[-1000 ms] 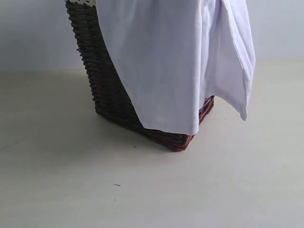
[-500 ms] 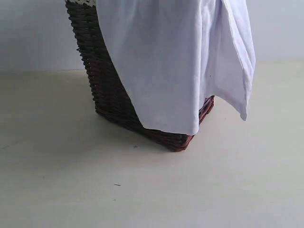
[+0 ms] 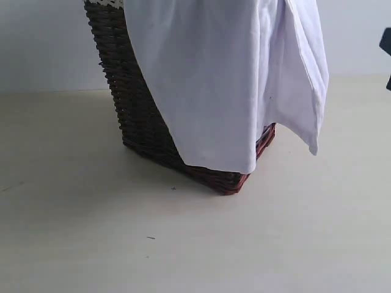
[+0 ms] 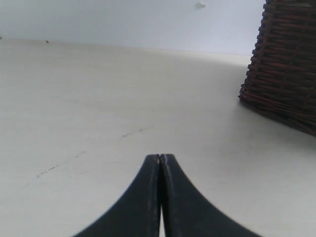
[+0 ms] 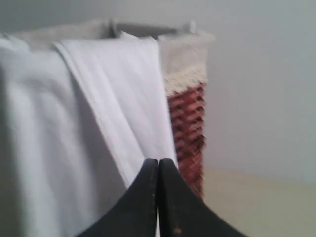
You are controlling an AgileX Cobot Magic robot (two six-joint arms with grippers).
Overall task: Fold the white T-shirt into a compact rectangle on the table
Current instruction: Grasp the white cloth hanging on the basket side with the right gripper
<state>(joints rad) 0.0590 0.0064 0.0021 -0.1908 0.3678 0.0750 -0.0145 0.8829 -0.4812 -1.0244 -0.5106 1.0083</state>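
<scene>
Outside view, shirt: The white shirt (image 3: pixel 226 79) hangs over the side of a dark basket (image 3: pixel 137 116). Its low edge hangs near the foot of the basket. It does not lie on the table (image 3: pixel 91 244).
Outside view, right edge: A small dark bit (image 3: pixel 387 43) pokes in. It may be part of the right arm, but too little shows to be sure.
Left wrist view, gripper: The left gripper (image 4: pixel 160 163) is pressed together and holds nothing. It sits low over the table, with the basket off to one side and apart from it.
Right wrist view, gripper: The right gripper (image 5: pixel 158 165) is pressed together too and pinches nothing. It points at the shirt, up near the top of the basket.
Right wrist view, basket top: A strip of white lace (image 5: pixel 185 74) runs round the rim, just beside the shirt. This picture is a little blurry.
Step now: This looks like the very first step, reaching for the shirt. No fold is made yet.
Next move: The right gripper would need to spread, then pinch an edge of the shirt and not the lace. Then the shirt must come off the basket and be laid flat on the table. The left gripper will likely have to help pull it smooth.
</scene>
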